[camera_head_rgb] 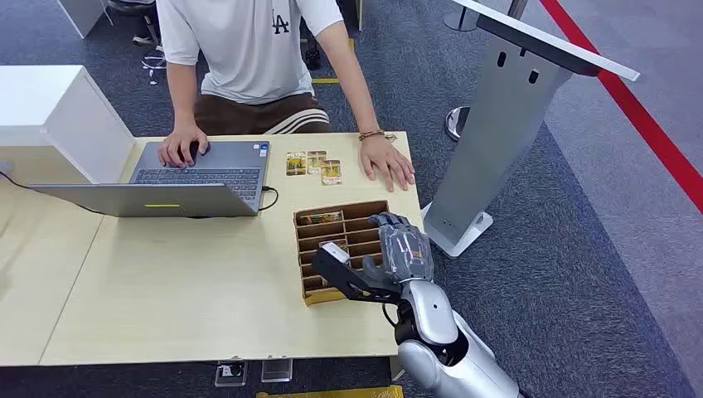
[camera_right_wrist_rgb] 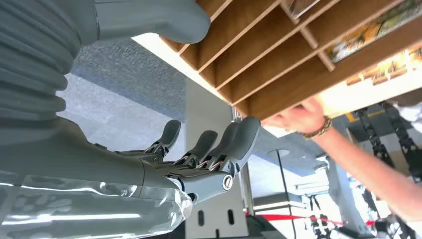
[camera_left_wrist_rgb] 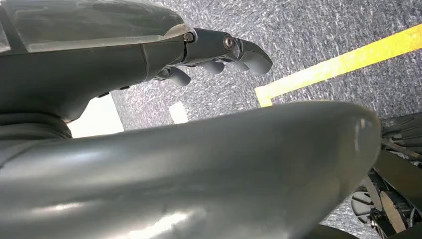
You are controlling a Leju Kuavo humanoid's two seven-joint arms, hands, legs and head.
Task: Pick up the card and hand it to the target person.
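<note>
Fingers (camera_right_wrist_rgb: 234, 144) of the right hand (camera_head_rgb: 402, 249) are seen spread apart and gently curved, with nothing grasped between them; the hand is held above the right side of the wooden card organiser (camera_head_rgb: 341, 249), its thumb reaching over the near compartments. A card (camera_head_rgb: 319, 218) is seen lying in the far-left compartment of the organiser, apart from the hand. From the right wrist, the wooden dividers are shown close beside the thumb, and a card face is glimpsed in one slot.

The left hand (camera_left_wrist_rgb: 219, 52) is seen from its own wrist hanging above grey carpet crossed by a yellow line; its fingers are curled slightly, nothing is seen in them, and it is released.

Beyond the organiser, three more cards (camera_head_rgb: 313, 164) are laid in a row near the table's (camera_head_rgb: 166, 290) far edge. Just right of them, a person's hand (camera_head_rgb: 387, 160) with a bracelet is rested flat on the table. The person's other hand (camera_head_rgb: 182, 148) is placed on an open laptop (camera_head_rgb: 178, 178) at the far left. A grey stand (camera_head_rgb: 506, 124) is positioned on the carpet to the right of the table.
</note>
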